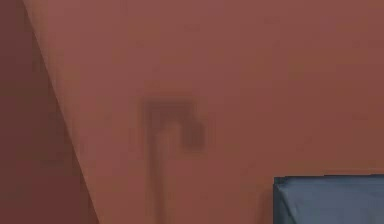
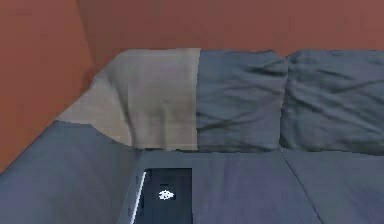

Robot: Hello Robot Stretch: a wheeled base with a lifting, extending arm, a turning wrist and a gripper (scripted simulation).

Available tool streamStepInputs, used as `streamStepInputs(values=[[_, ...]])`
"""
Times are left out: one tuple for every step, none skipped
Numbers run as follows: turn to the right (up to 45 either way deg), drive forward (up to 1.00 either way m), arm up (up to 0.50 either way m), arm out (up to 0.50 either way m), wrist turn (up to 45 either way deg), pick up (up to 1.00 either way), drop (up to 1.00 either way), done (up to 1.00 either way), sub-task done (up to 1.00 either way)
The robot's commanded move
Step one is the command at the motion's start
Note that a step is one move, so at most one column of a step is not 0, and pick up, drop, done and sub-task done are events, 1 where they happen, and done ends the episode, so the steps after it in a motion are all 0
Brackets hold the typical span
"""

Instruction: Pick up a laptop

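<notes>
Approach seems the step in hand: the laptop (image 2: 165,196), dark and flat, lies on the seat of the grey sofa (image 2: 300,110), at the arm side view's bottom edge; next comes a reach out over it; the jaws' state cannot be told; a beige throw (image 2: 150,95) drapes the backrest; red wall (image 1: 250,70) behind.

One sofa (image 2: 300,100), one throw (image 2: 150,95), perhaps one laptop (image 2: 165,196)
</notes>
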Motion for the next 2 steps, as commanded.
streamStepInputs(values=[[0.0, 0.00, 0.50, 0.00, 0.0, 0.00, 0.00, 0.00, 0.00], [0.0, 0.00, 0.14, 0.00, 0.0, 0.00, 0.00, 0.00, 0.00]])
